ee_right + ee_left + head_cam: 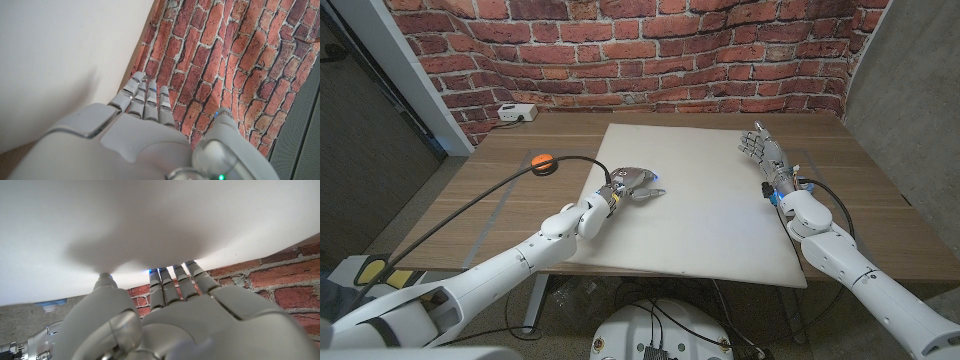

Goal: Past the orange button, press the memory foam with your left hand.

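Observation:
The memory foam [710, 200] is a large white sheet that covers the middle of the wooden table. An orange button [542, 160] on a black base sits on the wood to the foam's left. My left hand [634, 184] is over the foam's left part, just past the button, with its fingers bent down onto the sheet. In the left wrist view its fingertips [172, 275] meet the white foam [150, 220], and a shadow spreads around them. At the foam's right edge my right hand [761, 152] stands with fingers straight and apart, holding nothing.
A black cable runs from my left wrist past the orange button toward the table's front left. A white power strip [516, 113] lies at the back left by the brick wall [650, 50]. Bare wood shows on both sides of the foam.

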{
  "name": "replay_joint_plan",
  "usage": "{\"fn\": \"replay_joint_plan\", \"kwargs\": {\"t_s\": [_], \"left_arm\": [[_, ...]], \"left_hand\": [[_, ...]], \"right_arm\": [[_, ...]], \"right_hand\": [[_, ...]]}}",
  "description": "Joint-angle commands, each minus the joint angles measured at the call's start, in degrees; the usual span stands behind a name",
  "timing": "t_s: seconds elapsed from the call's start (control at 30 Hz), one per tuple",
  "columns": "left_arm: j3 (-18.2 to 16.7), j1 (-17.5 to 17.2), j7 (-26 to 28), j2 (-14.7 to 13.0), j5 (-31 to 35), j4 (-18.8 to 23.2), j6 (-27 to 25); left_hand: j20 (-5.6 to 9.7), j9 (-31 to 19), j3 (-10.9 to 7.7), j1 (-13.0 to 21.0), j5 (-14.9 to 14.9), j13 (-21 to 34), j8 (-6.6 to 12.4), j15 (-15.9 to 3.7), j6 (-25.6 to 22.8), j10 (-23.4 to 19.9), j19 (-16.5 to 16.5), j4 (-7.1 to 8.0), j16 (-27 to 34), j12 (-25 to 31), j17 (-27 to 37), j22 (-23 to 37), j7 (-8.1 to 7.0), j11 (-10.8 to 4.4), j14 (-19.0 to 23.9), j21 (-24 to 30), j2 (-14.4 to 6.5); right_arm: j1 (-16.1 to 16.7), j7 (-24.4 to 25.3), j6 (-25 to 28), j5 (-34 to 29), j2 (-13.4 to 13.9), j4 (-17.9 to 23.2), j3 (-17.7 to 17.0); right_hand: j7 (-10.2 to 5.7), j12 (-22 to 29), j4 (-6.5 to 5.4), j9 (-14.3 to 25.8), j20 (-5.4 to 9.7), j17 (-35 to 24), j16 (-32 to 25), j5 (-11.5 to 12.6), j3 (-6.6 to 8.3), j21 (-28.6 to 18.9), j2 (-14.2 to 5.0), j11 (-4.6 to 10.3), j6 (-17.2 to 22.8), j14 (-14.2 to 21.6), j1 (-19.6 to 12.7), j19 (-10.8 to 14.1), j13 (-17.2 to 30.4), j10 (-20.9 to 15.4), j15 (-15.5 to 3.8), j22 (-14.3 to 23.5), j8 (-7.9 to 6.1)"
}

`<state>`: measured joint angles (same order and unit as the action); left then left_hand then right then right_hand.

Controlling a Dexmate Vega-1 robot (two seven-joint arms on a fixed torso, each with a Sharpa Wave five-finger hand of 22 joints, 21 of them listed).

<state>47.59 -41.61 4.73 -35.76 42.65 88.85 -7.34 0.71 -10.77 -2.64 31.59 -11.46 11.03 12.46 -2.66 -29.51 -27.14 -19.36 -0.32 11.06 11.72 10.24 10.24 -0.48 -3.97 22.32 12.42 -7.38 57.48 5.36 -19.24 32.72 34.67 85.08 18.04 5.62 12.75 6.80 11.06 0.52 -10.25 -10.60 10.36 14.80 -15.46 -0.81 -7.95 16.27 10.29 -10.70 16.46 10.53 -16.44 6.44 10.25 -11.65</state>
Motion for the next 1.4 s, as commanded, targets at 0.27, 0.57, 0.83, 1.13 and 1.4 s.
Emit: {"fn": "replay_joint_plan", "kwargs": {"t_s": [0.27, 0.57, 0.83, 1.13, 1.4], "left_arm": [[3.59, 2.32, -9.05, 0.54, 1.91, 0.18, -4.96], [3.36, 1.78, -8.85, 0.19, 2.29, 1.15, -5.31], [2.26, 1.16, -7.66, -0.45, 2.17, 2.51, -5.42], [1.27, 0.49, -6.13, -0.77, 2.69, 4.15, -6.0], [0.03, -0.59, -3.07, -0.89, 2.69, 5.44, -5.75]], "left_hand": [[-0.21, -0.26, -1.02, 0.65, 0.23, 0.16, 0.19, -0.56, -0.69, -0.69, -0.5, -0.15, 0.19, 0.28, 0.16, 0.17, 0.18, -0.24, 0.58, 0.27, -1.14], [-0.1, -0.27, -1.24, 0.95, 0.29, 0.16, 0.11, -0.62, -0.75, -0.65, -0.4, -0.27, 0.1, 0.18, 0.14, 0.17, 0.19, 0.04, 0.6, 0.17, -1.21], [-0.09, -0.27, -1.36, 1.13, 0.34, 0.16, 0.03, -0.61, -0.74, -0.68, -0.38, -0.33, 0.04, 0.13, 0.14, 0.18, 0.17, -0.13, 0.64, 0.11, -1.19], [-0.22, -0.28, -1.48, 1.29, 0.39, 0.16, -0.01, -0.55, -0.82, -0.74, 0.04, -0.39, -0.03, 0.09, 0.14, 0.18, 0.16, -0.06, 0.61, -0.1, -1.18], [-0.17, -0.28, -1.7, 1.53, 0.44, 0.17, -0.11, -0.63, -0.81, -0.53, 0.84, -0.45, -0.33, -0.06, 0.14, 0.19, 0.13, 0.06, -0.08, -0.44, -1.25]], "right_arm": [[2.12, 0.48, 0.48, 0.75, 0.87, 1.5, -0.52], [2.6, 0.88, 0.06, 0.44, 0.94, 1.94, -0.68], [2.29, 1.03, -0.53, 0.22, 0.5, 1.89, -0.66], [1.94, 0.99, -1.33, 0.0, 0.03, 1.49, -0.66], [2.21, 0.8, -2.83, 0.16, -0.43, 1.04, -0.97]], "right_hand": [[0.05, -0.03, 0.26, 0.13, -0.04, -0.2, -0.01, 0.03, 0.11, 0.18, -0.39, -0.07, 0.32, 0.39, -0.36, 0.73, 0.31, -0.48, 0.01, 0.23, 0.01], [0.06, -0.04, 0.28, 0.13, -0.08, -0.21, -0.01, -0.01, 0.1, 0.28, -0.41, -0.08, 0.33, 0.42, -0.37, 0.78, 0.32, -0.47, 0.02, 0.24, 0.03], [0.06, -0.05, 0.31, 0.14, -0.09, -0.21, -0.02, -0.04, 0.1, 0.35, -0.42, -0.06, 0.32, 0.5, -0.4, 0.86, 0.32, -0.49, -0.02, 0.25, 0.05], [0.07, -0.06, 0.33, 0.14, -0.09, -0.22, -0.02, -0.06, 0.1, 0.44, -0.44, -0.05, 0.37, 0.53, -0.42, 0.89, 0.32, -0.49, 0.02, 0.26, 0.05], [0.05, -0.06, 0.33, 0.14, -0.1, -0.22, 0.0, -0.08, 0.08, 0.5, -0.44, 0.01, 0.42, 0.51, -0.42, 0.96, 0.32, -0.52, 0.01, 0.26, 0.04]]}}
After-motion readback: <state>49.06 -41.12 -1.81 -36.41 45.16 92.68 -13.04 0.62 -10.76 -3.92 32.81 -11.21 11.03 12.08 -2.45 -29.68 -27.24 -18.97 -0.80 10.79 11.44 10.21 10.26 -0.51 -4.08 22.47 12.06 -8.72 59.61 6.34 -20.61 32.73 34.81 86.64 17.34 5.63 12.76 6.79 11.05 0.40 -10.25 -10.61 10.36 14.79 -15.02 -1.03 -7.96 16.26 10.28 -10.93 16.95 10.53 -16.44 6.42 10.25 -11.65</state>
